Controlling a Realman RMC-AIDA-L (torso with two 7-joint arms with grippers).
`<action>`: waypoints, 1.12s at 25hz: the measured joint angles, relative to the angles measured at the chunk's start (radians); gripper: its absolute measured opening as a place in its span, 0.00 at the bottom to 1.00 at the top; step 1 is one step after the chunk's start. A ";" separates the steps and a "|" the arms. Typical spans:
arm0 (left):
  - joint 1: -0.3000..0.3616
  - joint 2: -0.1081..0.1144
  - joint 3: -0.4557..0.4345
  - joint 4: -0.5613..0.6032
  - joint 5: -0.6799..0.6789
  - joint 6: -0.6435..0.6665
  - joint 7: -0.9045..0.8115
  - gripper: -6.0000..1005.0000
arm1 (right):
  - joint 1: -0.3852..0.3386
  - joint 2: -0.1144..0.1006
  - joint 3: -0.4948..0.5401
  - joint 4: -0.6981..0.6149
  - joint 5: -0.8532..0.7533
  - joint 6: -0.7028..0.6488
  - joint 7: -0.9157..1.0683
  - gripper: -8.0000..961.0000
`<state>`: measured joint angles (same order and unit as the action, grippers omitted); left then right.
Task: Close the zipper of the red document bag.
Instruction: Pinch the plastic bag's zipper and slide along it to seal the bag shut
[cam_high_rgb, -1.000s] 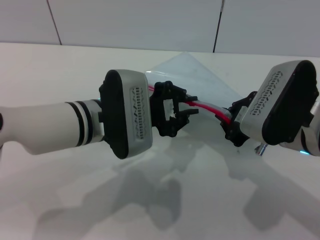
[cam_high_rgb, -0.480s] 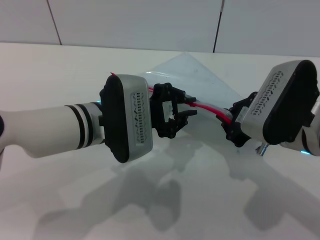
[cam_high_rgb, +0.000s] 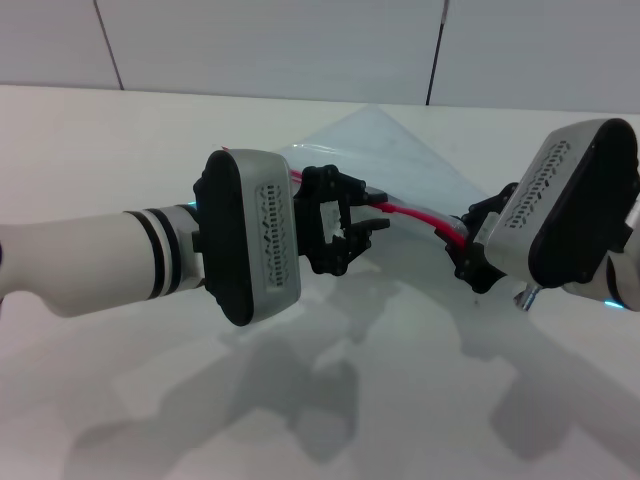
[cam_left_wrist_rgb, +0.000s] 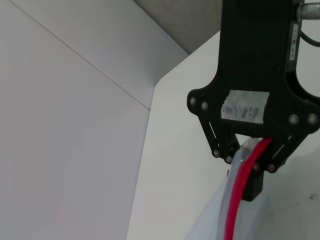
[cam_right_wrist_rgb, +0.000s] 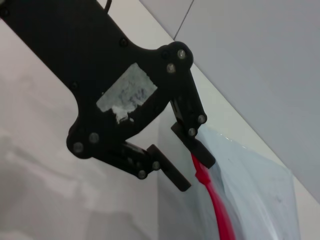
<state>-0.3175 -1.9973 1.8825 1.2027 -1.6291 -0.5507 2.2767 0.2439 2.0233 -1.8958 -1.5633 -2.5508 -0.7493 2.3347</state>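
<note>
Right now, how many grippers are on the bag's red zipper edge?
2. The left gripper is on the zipper near the middle of the document bag; the right gripper clamps the zipper's right end.

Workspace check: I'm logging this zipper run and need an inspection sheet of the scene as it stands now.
Surface: plain white table, arm shadows on it near the front.
Job's things: red document bag held up off the table between the arms; zipper runs as a red strip from one gripper to the other. Slider not made out.
Clutter: nothing seen.
Grippers: left gripper at the zipper's left part, fingers part open, the strip under one finger; right gripper holds the right end, where the strip runs between its fingers.
Cables: nothing seen.
Surroundings: pale panelled wall behind the table.
</note>
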 joint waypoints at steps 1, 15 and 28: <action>0.000 0.000 0.000 0.001 0.000 0.000 0.000 0.22 | 0.000 0.000 0.000 0.000 0.000 -0.002 0.000 0.06; 0.000 -0.004 0.004 0.000 -0.007 0.000 0.026 0.21 | 0.001 0.000 0.000 0.000 0.000 -0.010 0.000 0.06; 0.009 -0.010 0.014 0.000 -0.012 0.058 0.061 0.11 | 0.004 0.000 0.000 0.000 0.000 -0.010 0.000 0.06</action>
<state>-0.3089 -2.0075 1.8968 1.2028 -1.6408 -0.4927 2.3382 0.2477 2.0233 -1.8959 -1.5631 -2.5510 -0.7594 2.3347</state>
